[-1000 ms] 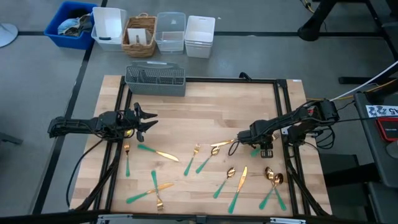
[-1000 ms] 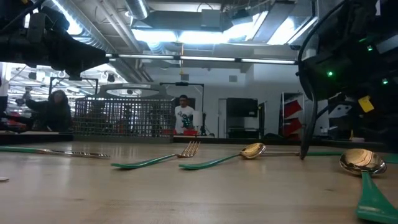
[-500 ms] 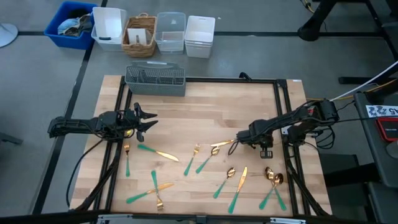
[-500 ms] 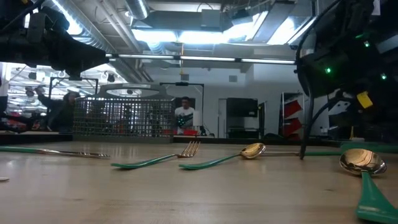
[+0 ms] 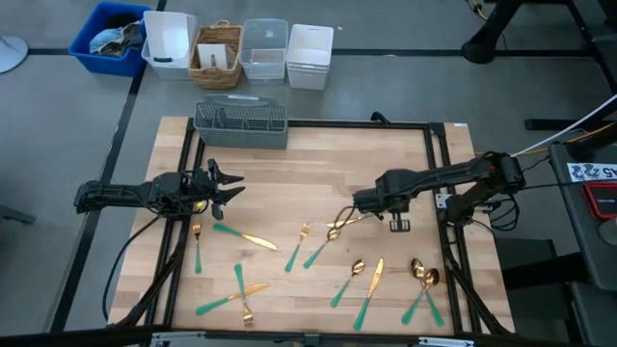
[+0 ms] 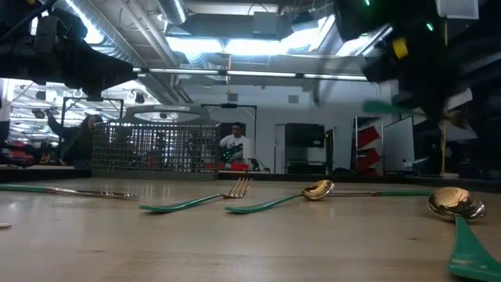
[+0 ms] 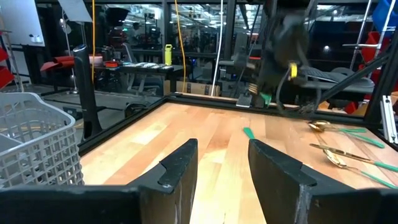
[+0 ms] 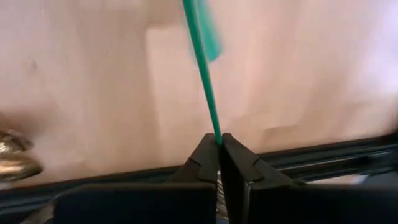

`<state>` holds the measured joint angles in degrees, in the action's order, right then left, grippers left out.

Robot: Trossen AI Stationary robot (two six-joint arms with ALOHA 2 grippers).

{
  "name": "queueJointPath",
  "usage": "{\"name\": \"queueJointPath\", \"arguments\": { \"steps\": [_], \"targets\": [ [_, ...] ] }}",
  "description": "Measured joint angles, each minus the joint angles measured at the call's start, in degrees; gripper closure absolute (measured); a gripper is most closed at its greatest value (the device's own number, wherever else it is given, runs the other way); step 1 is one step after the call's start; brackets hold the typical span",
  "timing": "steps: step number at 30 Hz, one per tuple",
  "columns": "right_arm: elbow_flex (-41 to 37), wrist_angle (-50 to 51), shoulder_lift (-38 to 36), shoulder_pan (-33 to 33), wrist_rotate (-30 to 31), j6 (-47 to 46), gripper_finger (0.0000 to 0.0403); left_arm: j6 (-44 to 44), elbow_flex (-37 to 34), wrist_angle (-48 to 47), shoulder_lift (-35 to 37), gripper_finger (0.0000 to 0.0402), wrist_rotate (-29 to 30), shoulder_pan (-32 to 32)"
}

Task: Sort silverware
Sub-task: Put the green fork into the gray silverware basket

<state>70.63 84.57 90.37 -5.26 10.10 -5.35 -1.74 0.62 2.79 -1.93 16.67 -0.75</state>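
Silverware with gold heads and teal handles lies scattered over the near half of the wooden table (image 5: 318, 164): knives, forks (image 5: 297, 246), spoons (image 5: 422, 280). My right gripper (image 5: 368, 210) (image 8: 219, 142) hangs above the table right of centre, shut on the teal handle of one piece of silverware (image 5: 340, 227). That piece's gold head points toward the table's right. My left gripper (image 5: 231, 185) (image 7: 221, 163) hovers open over the table's left side, with nothing between its fingers. My right gripper pinches the slim teal handle (image 8: 214, 127) near its neck, between the very tips of its two shut fingers (image 8: 202, 155). The handle runs straight on from the fingertips toward the table's left. The handle end (image 6: 383, 106) is raised well above the table; whether the gold head is clear, I cannot tell.
A grey wire caddy (image 5: 241, 123) stands at the far left edge of the table. Behind it are a blue bin (image 5: 111, 39), a wicker basket (image 5: 217, 53) and white and clear tubs (image 5: 310, 56). A black frame (image 5: 439, 164) borders the table. People (image 6: 228, 145) show in the room beyond.
My right gripper has risen from the table and gone toward the left and far edges, taking the teal handle up with it. The piece has been lifted, its gold head pointing toward the table's right. My left gripper has kept still.
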Motion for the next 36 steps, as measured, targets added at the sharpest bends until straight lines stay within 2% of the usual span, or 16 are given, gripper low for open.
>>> {"name": "queueJointPath", "arguments": {
  "steps": [3, 6, 10, 12, 14, 18, 21, 29, 36],
  "targets": [
    [6.1, -0.5, 0.0, 0.0, 8.8, 5.2, 0.0397, -0.8, 0.0, 0.0, 0.0, 0.0267, 0.0, 0.0],
    [10.3, -4.3, 0.0, 0.0, 21.3, 15.8, 0.0399, -3.8, 0.0, 0.0, 0.0, 0.0267, 0.0, 0.0],
    [12.0, -18.0, 0.0, 0.0, 39.5, 35.9, 0.0398, -9.4, 0.0, 0.1, 0.0, 0.0267, 0.0, 0.0],
    [12.0, -26.9, 0.0, 0.0, 45.1, 48.8, 0.0397, -12.5, 0.0, 0.3, 0.0, 0.0267, 0.1, 0.0],
    [12.0, -36.8, 0.3, 0.0, 47.4, 60.9, 0.0399, -16.0, 0.0, 1.2, 0.0, 0.0267, 0.1, 0.0],
    [12.0, -54.3, 1.4, 0.0, 44.8, 78.8, 0.04, -21.1, 0.0, 4.7, -0.2, 0.0267, 0.4, 0.0],
    [12.0, -63.2, 2.4, 0.0, 39.2, 86.2, 0.0399, -24.9, 0.0, 9.4, -0.8, 0.0267, 1.2, 0.0],
    [12.0, -78.6, 7.4, 0.0, 21.6, 93.7, 0.0399, -35.8, 0.0, 20.4, -6.3, 0.0267, 3.1, 0.0],
    [12.0, -88.5, 13.5, 0.0, 12.7, 100.7, 0.0397, -46.1, 0.0, 23.7, -16.0, 0.0267, 5.6, 0.1]
  ]
}}
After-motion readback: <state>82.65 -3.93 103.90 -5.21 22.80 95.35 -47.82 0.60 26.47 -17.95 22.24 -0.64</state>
